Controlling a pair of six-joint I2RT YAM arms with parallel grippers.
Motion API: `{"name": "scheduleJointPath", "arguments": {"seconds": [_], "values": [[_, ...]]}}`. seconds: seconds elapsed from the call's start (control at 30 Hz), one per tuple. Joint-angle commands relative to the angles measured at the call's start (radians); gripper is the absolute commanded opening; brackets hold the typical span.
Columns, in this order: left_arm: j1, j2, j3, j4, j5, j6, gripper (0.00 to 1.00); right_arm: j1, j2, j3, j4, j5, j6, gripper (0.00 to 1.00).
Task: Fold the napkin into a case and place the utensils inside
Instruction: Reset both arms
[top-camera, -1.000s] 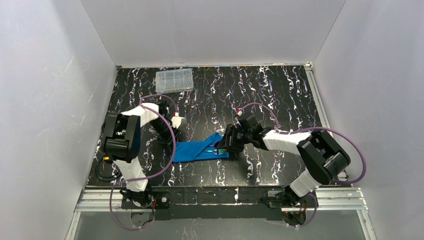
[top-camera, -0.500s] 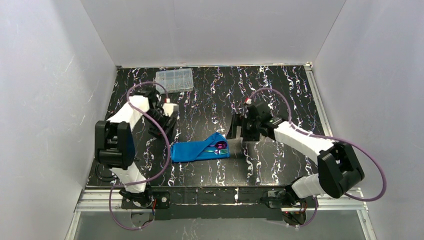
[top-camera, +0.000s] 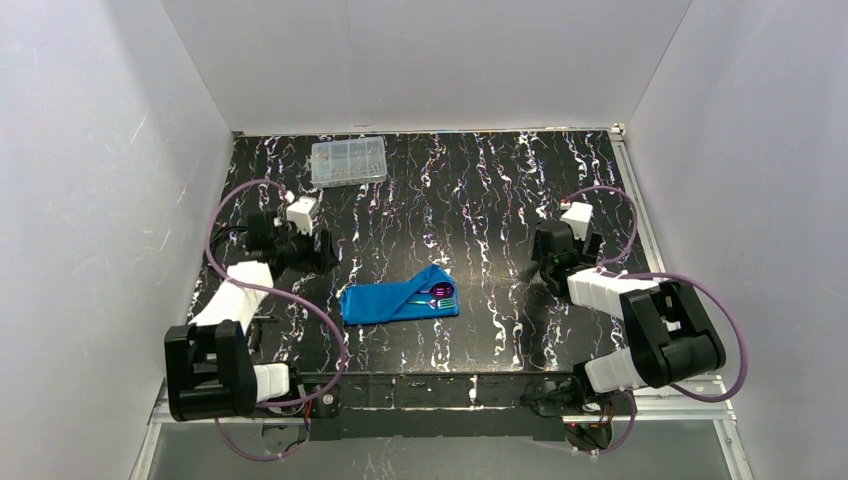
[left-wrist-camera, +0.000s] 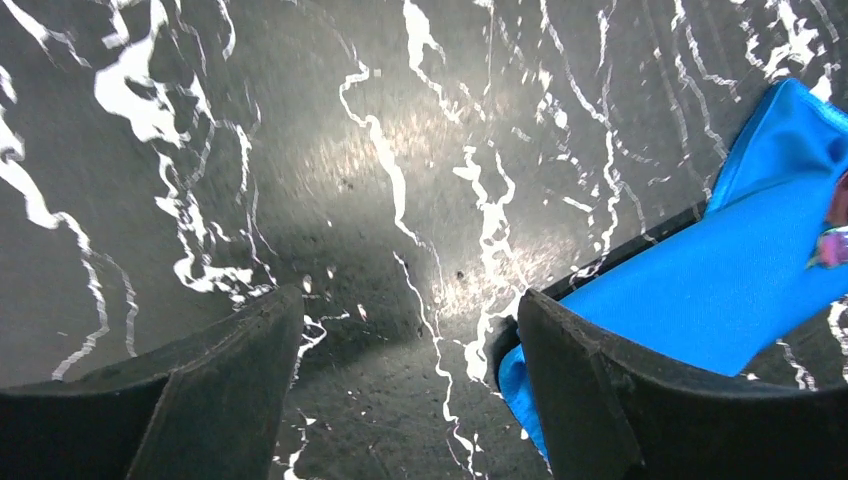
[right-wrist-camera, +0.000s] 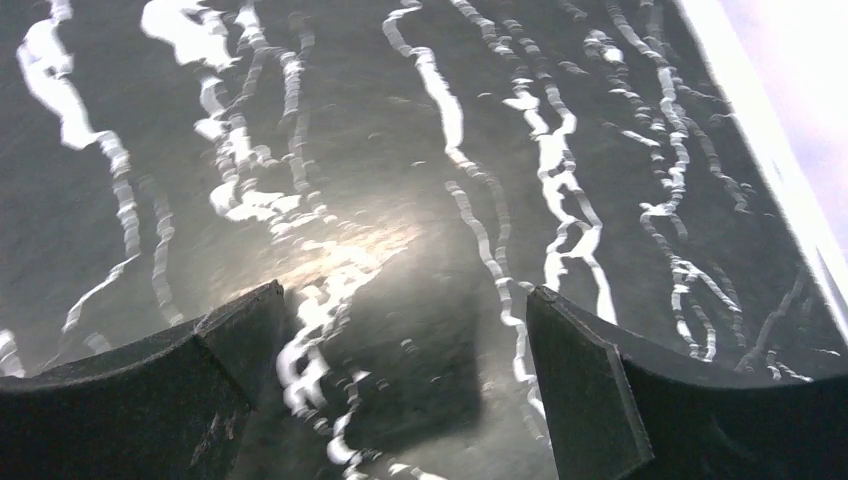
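The bright blue napkin (top-camera: 395, 302) lies folded as a narrow case at the table's middle, its diagonal flap edge toward the right end. The utensils (top-camera: 441, 294), purple-pink and green, poke out of its right end. My left gripper (top-camera: 320, 256) hovers to the left of the case, open with nothing between its fingers. In the left wrist view the case (left-wrist-camera: 740, 290) lies beside and behind the right finger (left-wrist-camera: 600, 400), a purple utensil tip (left-wrist-camera: 832, 246) shows at the right edge, and the left gripper (left-wrist-camera: 410, 302) is over bare table. My right gripper (top-camera: 546, 264) stands open well to the right of the case. The right wrist view has the right gripper (right-wrist-camera: 405, 296) over bare table.
A clear plastic compartment box (top-camera: 348, 160) sits at the back left of the black marbled table (top-camera: 480, 190). White walls close in the left, back and right sides. The table's pale right edge strip (right-wrist-camera: 770, 130) runs close by my right gripper.
Both grippers have opened and drawn away from the case, the left one back to the left, the right one off to the right. The utensils stay in the case.
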Motion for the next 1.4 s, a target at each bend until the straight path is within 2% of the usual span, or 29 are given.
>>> {"name": "scheduleJointPath", "arguments": {"seconds": [0.0, 0.07, 0.13, 0.2, 0.5, 0.6, 0.67, 0.87, 0.97, 1.03, 1.37], "values": [[0.02, -0.079, -0.208, 0.425, 0.061, -0.072, 0.77, -0.067, 0.012, -0.036, 0.374, 0.158, -0.101, 0.99], [0.025, -0.09, -0.278, 0.523, 0.018, -0.064, 0.77, -0.084, 0.012, -0.036, 0.371, 0.117, -0.119, 0.99], [0.037, -0.096, -0.352, 0.661, -0.019, -0.068, 0.77, -0.087, 0.008, -0.062, 0.445, 0.076, -0.18, 0.99], [0.048, -0.086, -0.4, 0.78, -0.048, -0.101, 0.78, -0.092, 0.013, -0.064, 0.454, 0.097, -0.217, 0.99], [0.062, 0.053, -0.448, 1.088, -0.067, -0.189, 0.81, -0.128, 0.116, -0.14, 0.649, 0.06, -0.252, 0.99], [0.062, 0.154, -0.506, 1.291, -0.072, -0.201, 0.87, -0.147, 0.178, -0.154, 0.732, 0.02, -0.255, 0.99], [0.062, 0.227, -0.551, 1.476, -0.053, -0.196, 0.97, -0.163, 0.193, -0.17, 0.768, -0.081, -0.283, 0.99], [0.06, 0.227, -0.54, 1.439, -0.056, -0.192, 0.98, -0.176, 0.217, -0.281, 0.996, -0.251, -0.356, 0.99], [0.056, 0.224, -0.444, 1.246, -0.066, -0.187, 0.98, -0.199, 0.234, -0.227, 0.911, -0.276, -0.336, 0.99], [0.042, 0.215, -0.455, 1.256, -0.089, -0.181, 0.98, -0.227, 0.218, -0.218, 0.871, -0.329, -0.322, 0.99], [0.042, 0.213, -0.464, 1.273, -0.089, -0.183, 0.98, -0.229, 0.221, -0.238, 0.923, -0.331, -0.328, 0.99]]}}
